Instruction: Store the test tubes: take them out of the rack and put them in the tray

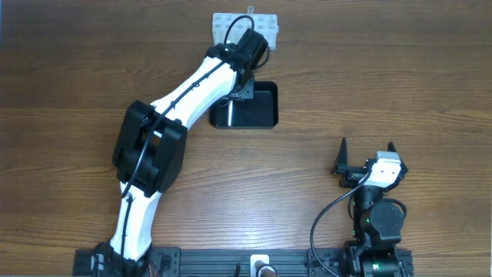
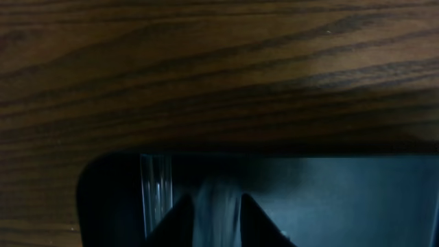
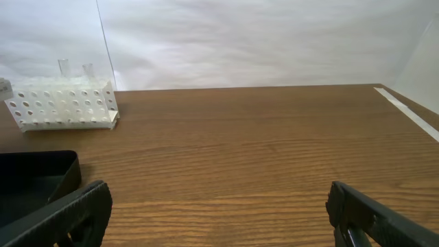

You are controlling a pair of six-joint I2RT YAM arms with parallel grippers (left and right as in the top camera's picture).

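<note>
Over the black tray (image 1: 265, 104), near the far middle of the table, the left gripper (image 2: 216, 206) had its fingers closed around a clear test tube (image 2: 218, 223), holding it low above the tray floor. Beside it, one test tube (image 2: 156, 195) already lay flat in the tray, along the wall nearest the rack's left end as seen from above. Just beyond the tray stood the white perforated rack (image 3: 65, 103), with two upright tubes (image 3: 63, 66) rising from it at the back.

The task looked roughly half done: one tube stored, one apparently about to be set down, and at least two left to pull from the rack. Whether more tubes sat lower in the rack could not be told.

The right gripper (image 3: 212, 226) rested close to its own base, well apart from the tray, fingers spread wide and holding nothing.

The surface was a dark wood-grain table (image 1: 400, 77). Behind its far edge hung a plain white backdrop (image 3: 260, 41), and a pale strip (image 3: 405, 110) ran along the table's right-hand side.
</note>
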